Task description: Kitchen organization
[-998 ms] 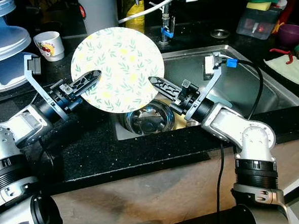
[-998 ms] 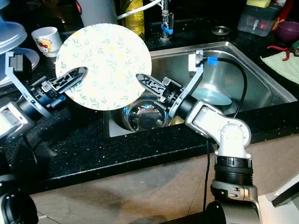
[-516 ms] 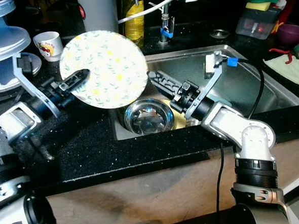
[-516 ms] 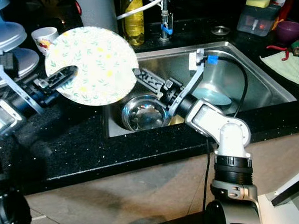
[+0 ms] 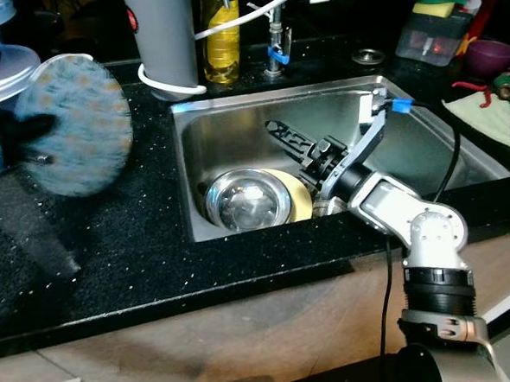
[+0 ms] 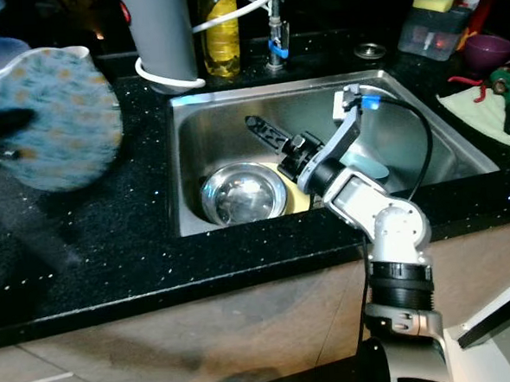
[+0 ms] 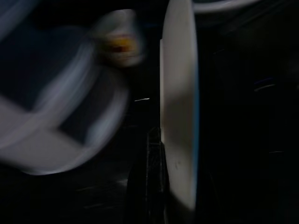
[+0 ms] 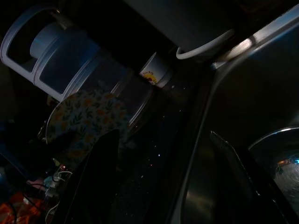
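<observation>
Right tool: my right tool (image 5: 288,139) hung over the sink (image 5: 426,150), nearest me of the two, its fingers spread with nothing between them in the right wrist view.
Sink contents: below and just beside it sat a steel bowl (image 5: 247,200) with a yellow dish (image 5: 297,199) tucked against its right side.
Plate: the floral plate (image 5: 73,124) stood on edge above the black table (image 5: 137,241), well to the left of the sink, blurred by motion.
Left tool: my left tool (image 7: 156,154) pinched the plate by its rim; the left wrist view showed it edge-on, a black finger lying flat against its face.
Key relation: the plate lay well apart from the right tool, toward my left, so the left arm alone carried it, and I judged the right arm had no part in the coming move.
Plate facing: its patterned face pointed roughly toward me and its back toward the rack; being round, it had no long axis, only its upright plane.
Beyond: a pale blue and white dish rack (image 8: 70,58) and a small printed cup (image 8: 154,71) stood just past the plate.
Judgement: I took the next move to be slotting the plate, edge first, into that rack.
</observation>
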Controlling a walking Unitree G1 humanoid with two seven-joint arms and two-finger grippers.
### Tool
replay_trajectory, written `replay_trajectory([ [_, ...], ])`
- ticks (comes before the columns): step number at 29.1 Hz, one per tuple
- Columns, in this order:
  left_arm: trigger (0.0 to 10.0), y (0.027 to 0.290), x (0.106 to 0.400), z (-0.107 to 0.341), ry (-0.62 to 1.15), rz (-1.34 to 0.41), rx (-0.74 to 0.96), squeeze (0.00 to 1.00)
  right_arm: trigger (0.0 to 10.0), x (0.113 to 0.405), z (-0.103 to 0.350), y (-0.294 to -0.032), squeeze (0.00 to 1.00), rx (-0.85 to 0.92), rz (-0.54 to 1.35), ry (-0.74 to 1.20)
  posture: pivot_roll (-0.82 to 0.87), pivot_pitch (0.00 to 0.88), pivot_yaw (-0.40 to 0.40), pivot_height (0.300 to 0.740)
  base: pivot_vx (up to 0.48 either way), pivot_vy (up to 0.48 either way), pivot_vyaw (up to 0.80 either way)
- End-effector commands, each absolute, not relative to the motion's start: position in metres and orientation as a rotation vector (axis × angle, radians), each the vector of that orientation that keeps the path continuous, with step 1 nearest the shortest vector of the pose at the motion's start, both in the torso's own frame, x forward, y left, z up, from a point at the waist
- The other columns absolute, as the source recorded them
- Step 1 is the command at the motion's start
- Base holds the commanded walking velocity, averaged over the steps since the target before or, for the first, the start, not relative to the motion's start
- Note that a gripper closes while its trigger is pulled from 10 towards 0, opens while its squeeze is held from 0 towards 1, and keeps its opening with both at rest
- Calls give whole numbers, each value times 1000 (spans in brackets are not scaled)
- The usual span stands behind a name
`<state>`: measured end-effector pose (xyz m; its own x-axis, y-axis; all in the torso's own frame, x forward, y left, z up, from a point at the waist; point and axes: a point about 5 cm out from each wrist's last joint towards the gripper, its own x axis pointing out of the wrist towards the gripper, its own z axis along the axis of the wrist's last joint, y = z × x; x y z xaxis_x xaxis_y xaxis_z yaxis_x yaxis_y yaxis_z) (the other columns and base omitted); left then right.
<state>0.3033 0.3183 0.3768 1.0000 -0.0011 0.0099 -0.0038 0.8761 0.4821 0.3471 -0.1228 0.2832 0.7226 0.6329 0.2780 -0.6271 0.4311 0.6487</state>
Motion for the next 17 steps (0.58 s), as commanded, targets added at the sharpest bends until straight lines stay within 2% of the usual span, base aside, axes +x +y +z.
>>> replay_trajectory([
  [1,0,320,302,380,-27,27,632,0,10000,348,280,-120,0,800,778,21,-5,147,-10,740,0,0,0],
  [4,0,313,306,381,-29,40,925,0,10000,349,279,-119,0,802,777,21,-5,144,-8,740,0,0,0],
  [5,0,313,306,381,-29,40,925,0,10000,349,279,-119,0,802,777,21,-5,144,-8,740,0,0,0],
  [6,0,313,310,373,9,35,1029,0,10000,349,279,-118,0,803,776,21,-7,143,-8,740,0,0,0],
  [10,0,316,311,362,81,27,1092,0,10000,349,279,-119,0,804,772,20,-12,142,-3,740,0,0,0],
  [15,0,335,313,336,237,-13,1262,0,10000,349,277,-122,0,818,757,18,-12,139,1,740,0,0,0],
  [17,0,339,314,335,246,-6,1284,0,10000,349,277,-122,0,820,755,18,-11,139,0,740,0,0,0],
])
